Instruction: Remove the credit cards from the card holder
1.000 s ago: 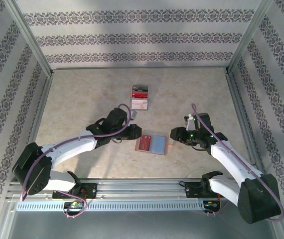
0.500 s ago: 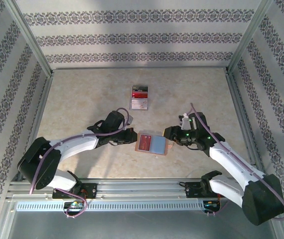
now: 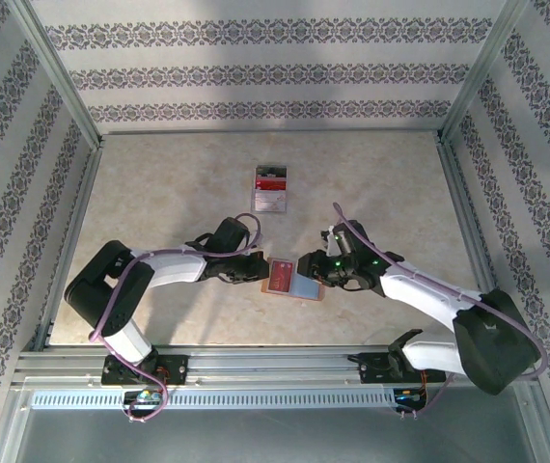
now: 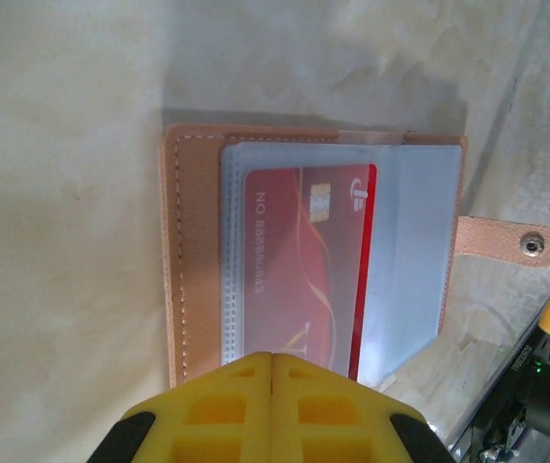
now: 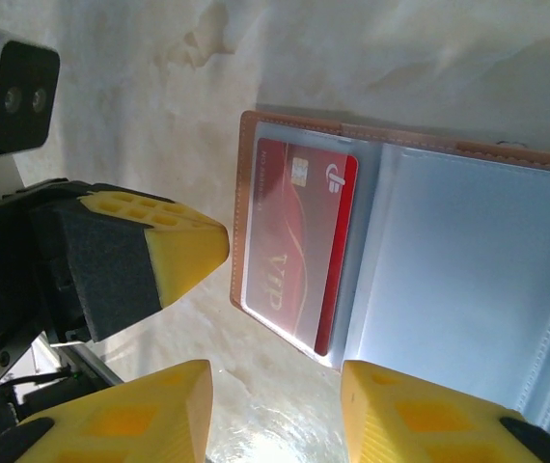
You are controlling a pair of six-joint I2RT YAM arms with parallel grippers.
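Note:
The card holder [image 3: 304, 283] lies open on the table, tan-pink rim up and grey-blue pockets showing. A red credit card [image 4: 304, 260] sits in its clear left pocket [image 5: 299, 231]. My left gripper [image 3: 259, 271] is shut, with nothing between its yellow fingertips [image 4: 272, 357]; they rest at the holder's left edge, over the end of the red card. My right gripper [image 3: 306, 268] hovers open [image 5: 275, 381] over the holder's far right part. One of its fingers is above the grey-blue pocket [image 5: 468, 251], the other above bare table. The left gripper's yellow finger [image 5: 183, 246] shows beside the holder.
A small stack of red, white and dark flat cards [image 3: 271, 188] lies farther back at mid-table. The holder's snap strap [image 4: 507, 239] sticks out on the right side. Patterned walls and metal frame rails [image 3: 72, 207] bound the marbled tabletop.
Both arms have swung inward and lower toward the holder. The left gripper has reached its left edge, and the right gripper has moved left over it with its jaws slightly narrower.

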